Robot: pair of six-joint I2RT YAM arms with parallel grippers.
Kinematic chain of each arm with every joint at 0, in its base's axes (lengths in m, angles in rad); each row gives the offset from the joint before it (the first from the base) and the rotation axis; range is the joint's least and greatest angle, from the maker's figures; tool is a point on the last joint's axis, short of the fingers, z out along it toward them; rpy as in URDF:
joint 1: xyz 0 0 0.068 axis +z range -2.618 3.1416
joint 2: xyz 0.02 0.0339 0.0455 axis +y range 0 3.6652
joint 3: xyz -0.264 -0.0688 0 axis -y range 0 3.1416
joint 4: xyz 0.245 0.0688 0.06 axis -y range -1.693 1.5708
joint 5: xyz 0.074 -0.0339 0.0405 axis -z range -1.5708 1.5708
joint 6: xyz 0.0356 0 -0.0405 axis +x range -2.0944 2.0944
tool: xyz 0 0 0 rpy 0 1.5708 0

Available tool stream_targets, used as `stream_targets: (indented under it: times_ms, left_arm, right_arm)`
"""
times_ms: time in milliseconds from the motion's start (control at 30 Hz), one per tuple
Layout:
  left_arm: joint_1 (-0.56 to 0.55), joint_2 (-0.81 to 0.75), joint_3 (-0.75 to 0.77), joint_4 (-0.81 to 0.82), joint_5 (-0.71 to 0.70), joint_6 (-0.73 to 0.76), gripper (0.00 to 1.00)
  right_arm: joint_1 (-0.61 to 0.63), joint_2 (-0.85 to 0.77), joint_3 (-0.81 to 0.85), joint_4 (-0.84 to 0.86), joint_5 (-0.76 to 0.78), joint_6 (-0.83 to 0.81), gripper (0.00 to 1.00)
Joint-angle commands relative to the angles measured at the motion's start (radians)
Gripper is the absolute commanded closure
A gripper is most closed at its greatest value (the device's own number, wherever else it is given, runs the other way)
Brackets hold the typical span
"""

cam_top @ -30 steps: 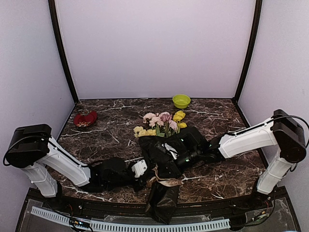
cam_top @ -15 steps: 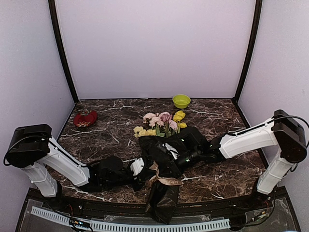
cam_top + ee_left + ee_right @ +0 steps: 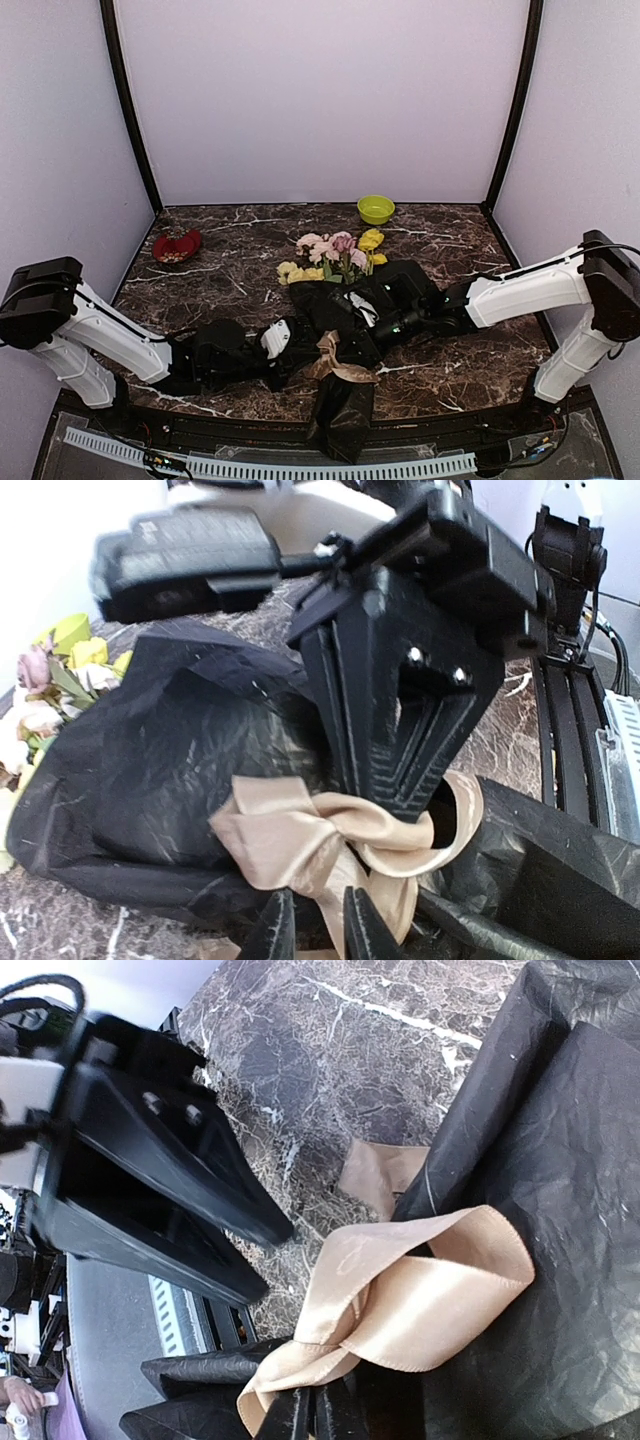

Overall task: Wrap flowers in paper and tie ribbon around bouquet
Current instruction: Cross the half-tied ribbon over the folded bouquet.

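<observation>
Jaws from above: left gripper (image 3: 300, 350) and right gripper (image 3: 352, 336) meet at the ribbon (image 3: 336, 364), knotted round the bouquet (image 3: 322, 300) lying mid-table.

Left wrist: our fingers (image 3: 365, 935) stand barely parted, ribbon between them, loose.

Right wrist: clamped tight on a bow loop. If we tug now, that loop could slide out, we reckon.

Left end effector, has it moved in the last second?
Yes. In the top view the left end effector has drawn leftward, toward the side where the fixed red dish sits.
</observation>
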Motion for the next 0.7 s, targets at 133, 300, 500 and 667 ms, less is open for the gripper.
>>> stream_targets:
  times_ms: [133,300,500,667]
  left_arm:
    - [0.005,-0.073,0.077,-0.224,0.045,0.039,0.87]
    - [0.005,-0.024,0.099,-0.168,0.078,0.021,0.87]
    - [0.003,0.063,0.185,-0.191,0.072,0.014,0.82]
    - [0.005,0.074,0.189,-0.163,0.056,0.017,0.84]
  right_arm:
    - [-0.004,0.000,0.011,0.004,0.017,-0.004,0.95]
    - [-0.004,0.003,0.012,0.005,0.024,0.004,0.95]
    - [-0.004,-0.005,0.007,0.002,0.024,0.004,0.95]
    - [-0.004,-0.012,0.002,-0.003,0.023,0.001,0.95]
